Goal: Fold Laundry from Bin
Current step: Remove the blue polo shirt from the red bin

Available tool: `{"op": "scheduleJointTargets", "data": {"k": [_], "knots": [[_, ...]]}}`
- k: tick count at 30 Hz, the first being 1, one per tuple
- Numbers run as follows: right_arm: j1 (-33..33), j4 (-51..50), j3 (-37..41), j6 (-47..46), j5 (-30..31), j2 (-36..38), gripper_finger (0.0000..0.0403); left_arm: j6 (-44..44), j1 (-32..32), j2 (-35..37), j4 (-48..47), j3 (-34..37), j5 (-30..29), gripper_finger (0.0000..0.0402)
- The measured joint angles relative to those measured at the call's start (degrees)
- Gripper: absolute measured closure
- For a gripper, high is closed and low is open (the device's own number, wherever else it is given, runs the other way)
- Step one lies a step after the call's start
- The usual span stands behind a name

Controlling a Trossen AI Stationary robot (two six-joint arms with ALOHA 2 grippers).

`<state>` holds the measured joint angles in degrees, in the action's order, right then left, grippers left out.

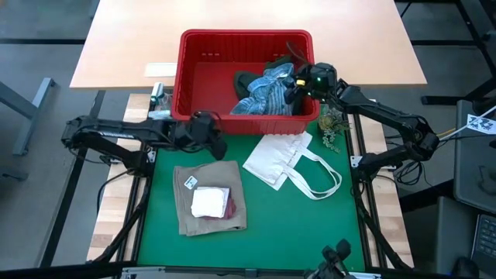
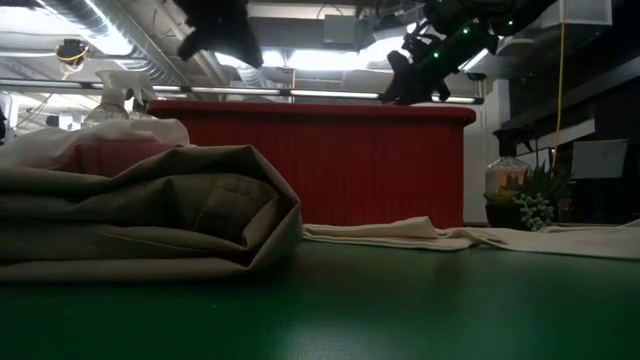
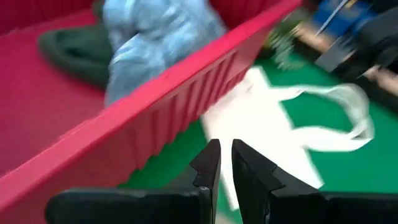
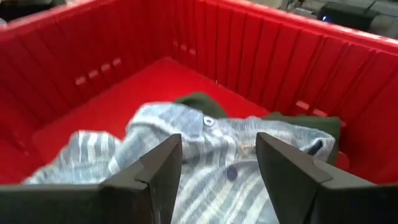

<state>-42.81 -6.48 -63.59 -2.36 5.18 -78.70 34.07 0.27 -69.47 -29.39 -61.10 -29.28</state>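
Both arms are dark, near-black, built of rounded segments with bulkier housings at the joints. The left arm [image 1: 116, 133] shows a long matte link ending in a chunky black wrist block, with thin black cables looping beside its base. The right arm [image 1: 387, 116] has the same finish; small green indicator lights glow on the wrist housing of the right gripper [image 1: 298, 84], and the low view shows more of these green dots along its underside. Each of the right gripper's fingers [image 4: 163, 163] is a flat, black, wedge-shaped plate with a stepped inner edge. The left gripper [image 3: 225, 163] carries two narrow black fingers with notched profiles on a broad black crossbar.
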Motion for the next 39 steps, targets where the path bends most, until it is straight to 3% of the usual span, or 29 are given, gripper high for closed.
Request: {"op": "scheduleJointTargets", "data": {"k": [3,7,18,27,30,39], "knots": [[0.0,0.7,0.0,-2.2,2.8,-0.2,0.0196,-2.2,0.1,-0.5,7.1,1.1,-0.1,0.0365],[-0.1,0.4,0.0,-6.0,5.6,-2.3,0.0196,-4.3,0.2,-1.7,9.0,1.3,-0.1,0.0365],[-0.4,8.3,-0.2,-15.8,8.3,-10.9,0.0196,-4.4,0.2,-1.6,9.6,1.3,-0.2,0.0365],[-0.3,10.3,-0.2,-26.6,8.6,-11.3,0.0196,-4.3,0.2,-1.6,9.6,1.3,-0.2,0.0365],[-0.2,9.1,0.0,-28.2,6.6,-11.3,0.0196,-4.3,0.2,-1.6,9.6,1.3,-0.2,0.0365],[-0.3,9.7,0.0,-25.8,-7.0,-11.4,0.0196,-4.3,0.2,-1.6,9.6,1.3,-0.2,0.0365]]}}
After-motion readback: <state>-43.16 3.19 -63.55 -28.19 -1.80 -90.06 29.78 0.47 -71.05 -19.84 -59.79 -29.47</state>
